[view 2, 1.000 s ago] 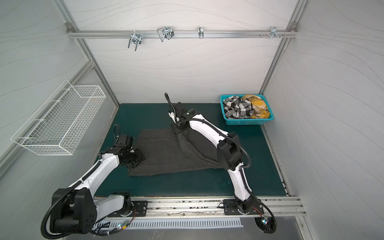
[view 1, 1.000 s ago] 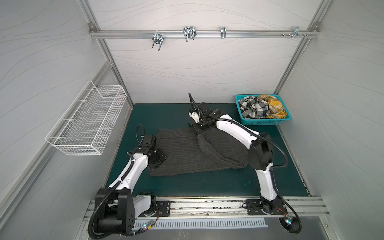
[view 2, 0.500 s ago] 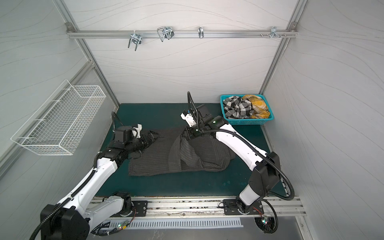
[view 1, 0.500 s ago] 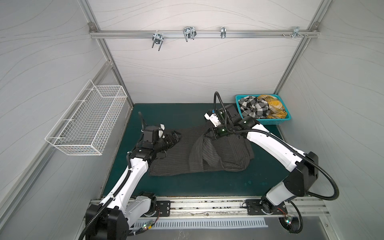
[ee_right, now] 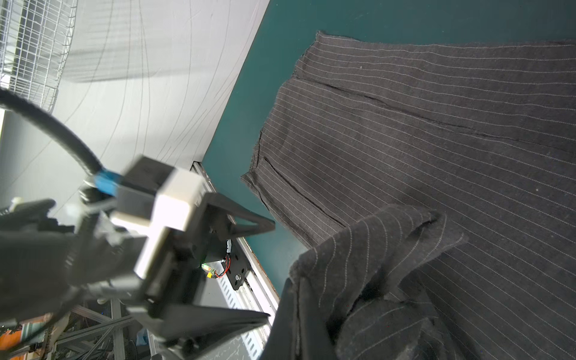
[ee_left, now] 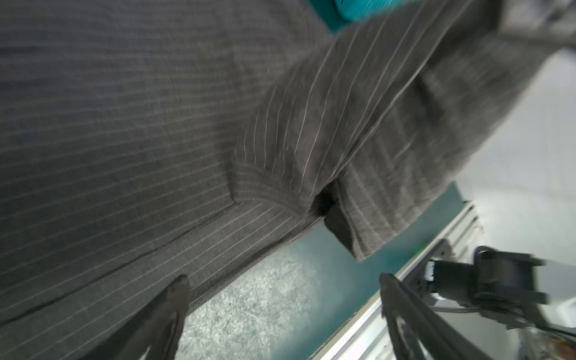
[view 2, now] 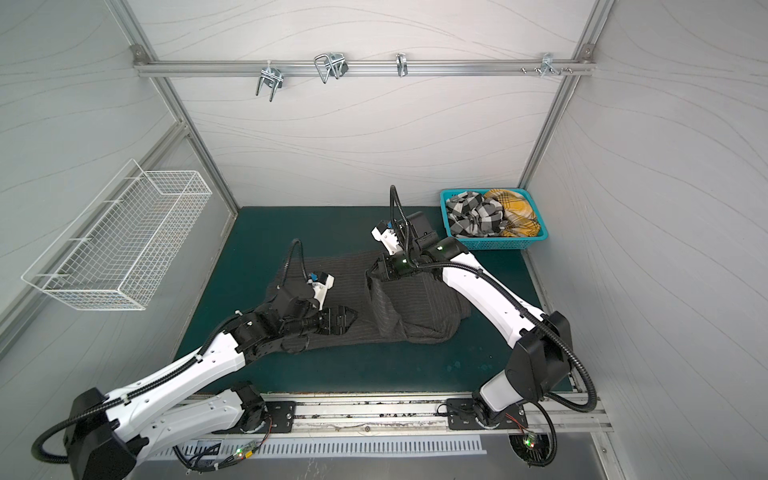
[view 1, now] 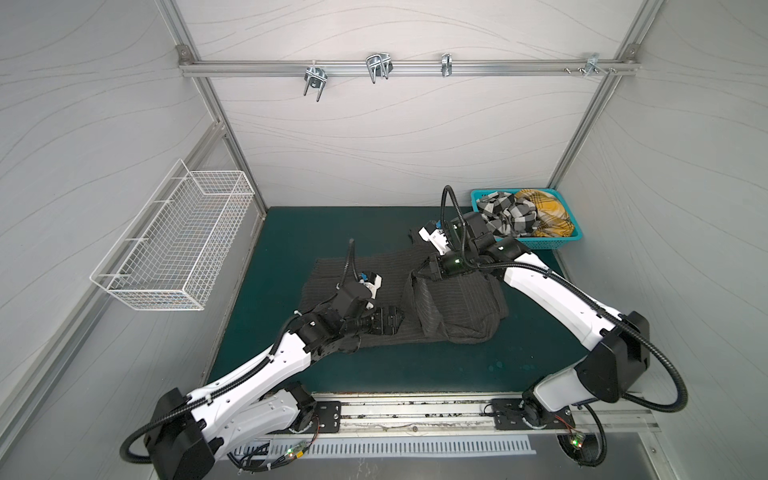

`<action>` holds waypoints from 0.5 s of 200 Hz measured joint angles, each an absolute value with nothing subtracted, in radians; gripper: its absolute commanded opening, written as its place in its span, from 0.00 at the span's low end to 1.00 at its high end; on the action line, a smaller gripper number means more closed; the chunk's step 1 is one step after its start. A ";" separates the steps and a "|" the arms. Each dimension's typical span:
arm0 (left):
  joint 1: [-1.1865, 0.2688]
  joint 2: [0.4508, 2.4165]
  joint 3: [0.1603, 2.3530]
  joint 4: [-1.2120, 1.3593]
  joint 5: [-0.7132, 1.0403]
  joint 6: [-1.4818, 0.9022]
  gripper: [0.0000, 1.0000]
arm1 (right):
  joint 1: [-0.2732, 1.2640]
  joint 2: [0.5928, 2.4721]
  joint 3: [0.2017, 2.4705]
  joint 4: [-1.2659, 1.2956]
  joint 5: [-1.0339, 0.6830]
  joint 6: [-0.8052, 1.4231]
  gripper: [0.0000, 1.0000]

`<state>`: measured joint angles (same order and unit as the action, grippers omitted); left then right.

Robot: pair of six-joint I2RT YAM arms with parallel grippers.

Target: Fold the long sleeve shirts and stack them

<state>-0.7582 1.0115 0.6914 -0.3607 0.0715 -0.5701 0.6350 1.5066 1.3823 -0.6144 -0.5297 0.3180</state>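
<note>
Charcoal pinstriped shirt lies across the middle of the table, with its right part raised in a loose fold. The right gripper is clamped on the top of that fold. The left gripper hangs low over the flat part, jaws spread wide and empty. A checked shirt and a mustard plaid shirt lie crumpled in the teal basket at the table's far right corner.

Motion-blurred charcoal grey pinstriped cloth shirt fills most of view, one fold bunched over flat part; left gripper jaws spread, empty, over dark teal mat.
</note>
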 measured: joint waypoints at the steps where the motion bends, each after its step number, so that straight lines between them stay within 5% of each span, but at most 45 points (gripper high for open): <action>1: -0.760 1.014 0.691 -0.361 0.069 -0.570 0.90 | 0.635 1.507 1.382 -0.614 -0.529 0.318 0.00; 82: -0.845 1.393 0.865 -0.374 -0.027 -0.510 0.87 | 0.427 1.728 1.289 -0.602 -0.472 0.367 0.00; 100: -0.853 1.468 0.923 -0.364 -0.033 -0.495 0.83 | 0.413 1.760 1.259 -0.605 -0.457 0.380 0.40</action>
